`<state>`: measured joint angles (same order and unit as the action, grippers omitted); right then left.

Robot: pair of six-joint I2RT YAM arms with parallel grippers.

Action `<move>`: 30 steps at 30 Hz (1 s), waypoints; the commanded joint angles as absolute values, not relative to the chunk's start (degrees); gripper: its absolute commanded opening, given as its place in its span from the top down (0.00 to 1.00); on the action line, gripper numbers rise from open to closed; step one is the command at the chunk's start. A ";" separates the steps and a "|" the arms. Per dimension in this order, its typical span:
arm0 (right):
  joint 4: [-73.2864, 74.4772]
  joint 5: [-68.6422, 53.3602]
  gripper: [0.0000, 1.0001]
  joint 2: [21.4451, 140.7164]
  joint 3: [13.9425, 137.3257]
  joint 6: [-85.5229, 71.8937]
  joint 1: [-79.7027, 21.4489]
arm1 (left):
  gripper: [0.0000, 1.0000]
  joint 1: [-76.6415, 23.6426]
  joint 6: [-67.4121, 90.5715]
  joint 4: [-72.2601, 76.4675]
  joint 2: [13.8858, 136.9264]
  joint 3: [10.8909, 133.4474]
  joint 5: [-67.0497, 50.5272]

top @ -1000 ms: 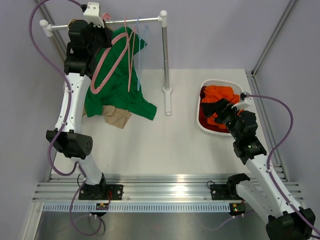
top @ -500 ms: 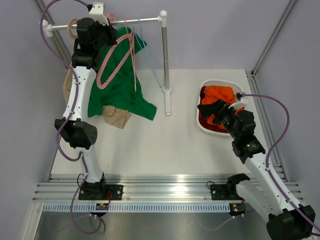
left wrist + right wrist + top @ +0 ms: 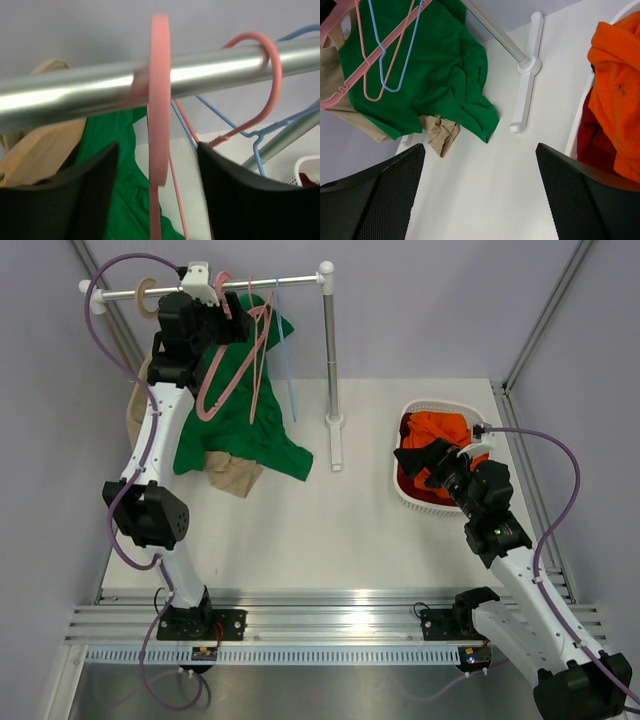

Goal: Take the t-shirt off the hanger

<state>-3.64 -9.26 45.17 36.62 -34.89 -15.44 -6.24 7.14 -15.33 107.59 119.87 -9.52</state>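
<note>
The orange t-shirt (image 3: 440, 430) lies crumpled in the white basket (image 3: 412, 502), off the hanger; the right wrist view shows the t-shirt (image 3: 615, 75) at its right edge. The thick pink hanger (image 3: 207, 390) hangs bare, and its chunky hook (image 3: 160, 100) sits over the metal rail (image 3: 75, 95). My left gripper (image 3: 225, 322) is up at the rail, open. In its wrist view the left gripper (image 3: 156, 147) stands with a jaw on each side of the hook, apart from it. My right gripper (image 3: 428, 465) hovers open over the basket's near left side; between the jaws of the right gripper (image 3: 480, 147) is bare table.
A green shirt (image 3: 240, 420) drapes from the rail (image 3: 290, 281) down to the table, with a beige garment (image 3: 235, 475) under its hem. Thin pink (image 3: 262, 370) and blue (image 3: 285, 360) wire hangers hang beside the thick one. The rack's post (image 3: 329, 350) stands mid-table. A dark red garment (image 3: 592, 145) lies under the t-shirt.
My left arm swung the pink hanger down onto the rail, then its jaws opened off the hook. The right arm barely shifted.
</note>
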 commanded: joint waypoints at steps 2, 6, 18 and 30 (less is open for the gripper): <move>-5.01 -11.07 0.00 44.03 39.90 -34.54 -16.52 | 0.10 -6.50 8.70 -12.83 101.79 116.99 -7.39; -4.31 -10.81 0.01 43.07 40.43 -34.72 -16.61 | 0.01 -6.59 9.93 -9.94 96.43 110.85 -5.28; -1.58 -14.41 0.00 40.34 44.56 -36.21 -16.79 | 0.01 -7.12 19.49 -0.53 67.46 77.81 -5.28; 4.65 -15.91 0.01 31.47 45.97 -32.96 -16.79 | 0.01 -8.17 25.32 -25.27 24.46 54.24 -13.61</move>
<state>3.01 -14.59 34.79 44.47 -34.85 -16.21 -8.03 23.51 -14.52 29.74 56.75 -8.99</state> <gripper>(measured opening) 0.993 0.988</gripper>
